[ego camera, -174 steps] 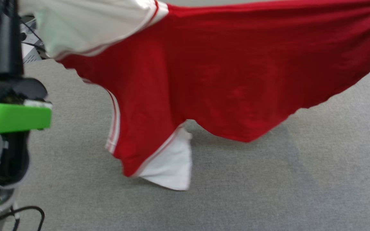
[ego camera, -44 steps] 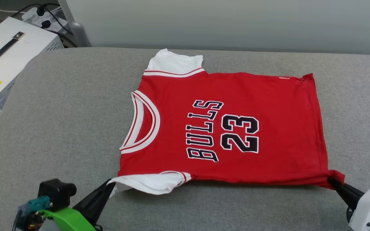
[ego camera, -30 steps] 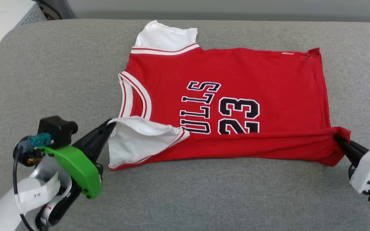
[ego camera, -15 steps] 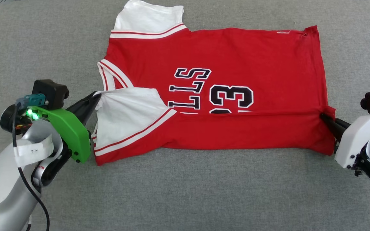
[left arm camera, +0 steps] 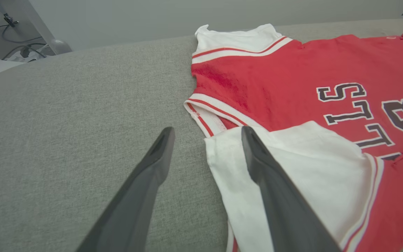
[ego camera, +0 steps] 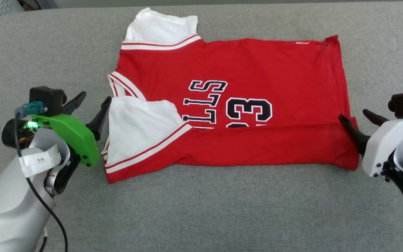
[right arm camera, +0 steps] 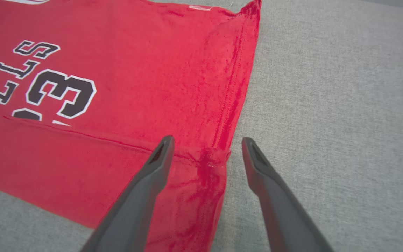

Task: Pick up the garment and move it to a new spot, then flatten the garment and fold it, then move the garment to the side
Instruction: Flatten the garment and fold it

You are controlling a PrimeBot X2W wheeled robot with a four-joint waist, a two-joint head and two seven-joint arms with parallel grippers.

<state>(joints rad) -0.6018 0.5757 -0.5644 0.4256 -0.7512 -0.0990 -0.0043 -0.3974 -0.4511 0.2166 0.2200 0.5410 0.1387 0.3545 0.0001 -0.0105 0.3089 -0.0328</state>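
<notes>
Both tools stand released, fingers spread and gripping nothing. The left tool point(ego camera: 96, 97) point(left arm camera: 207, 130) sits at the left end of the red jersey T-shirt point(ego camera: 257, 66). In its wrist view one finger is over the edge of the folded-in white sleeve point(left arm camera: 292, 157) and the other is over bare grey worktop point(left arm camera: 65, 122). The right tool point(ego camera: 353, 114) point(right arm camera: 207, 139) straddles the hem at the shirt's right end, just where the fold line meets it. One finger is over red cloth, the other over bare worktop; I cannot tell whether either touches.

The shirt lies flat mid-worktop, neckline trim point(ego camera: 124, 87) toward the left edge and hem toward the right. Its near long side is folded up over the front, hiding the near part of the "23" lettering point(ego camera: 248, 110). The other white sleeve point(ego camera: 161, 26) points to the far edge.
</notes>
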